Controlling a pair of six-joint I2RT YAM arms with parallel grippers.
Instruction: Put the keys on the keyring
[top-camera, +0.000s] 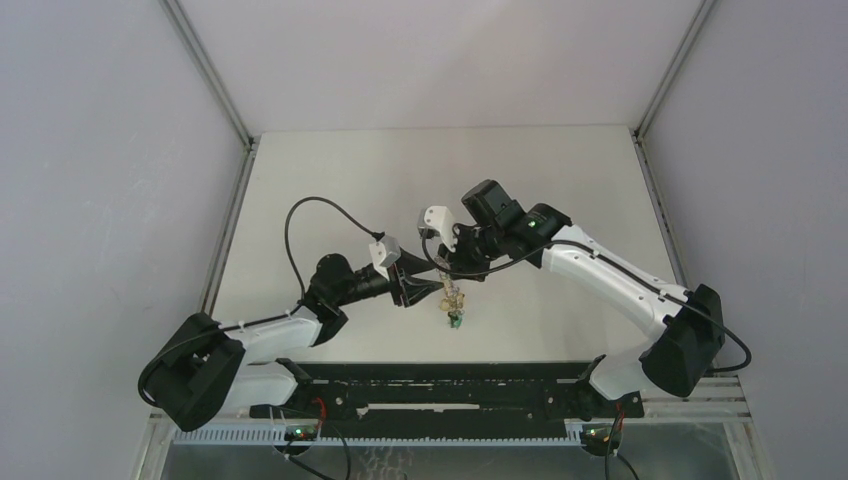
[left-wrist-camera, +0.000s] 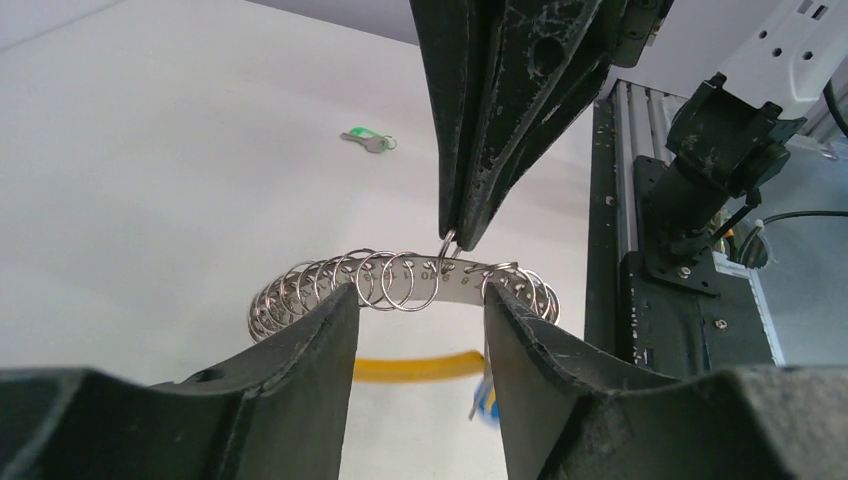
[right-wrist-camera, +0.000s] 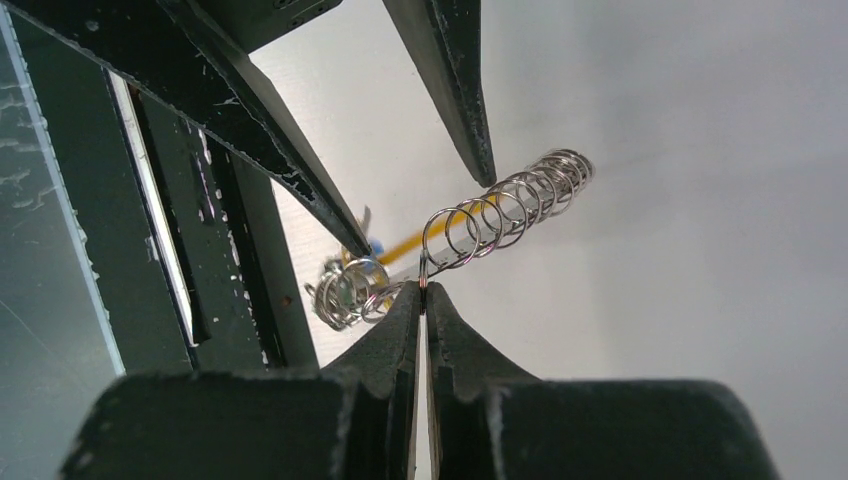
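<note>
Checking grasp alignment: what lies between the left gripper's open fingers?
The keyring, pinched from above by the right gripper, crosses that gap; left wrist view shows it.

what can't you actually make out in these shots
Top view: the keyring is too small to tell rings from keys.
Left wrist view: a finger of the left gripper hides most of the blue key.
Right wrist view: the yellow band is partly behind the metal rings.
</note>
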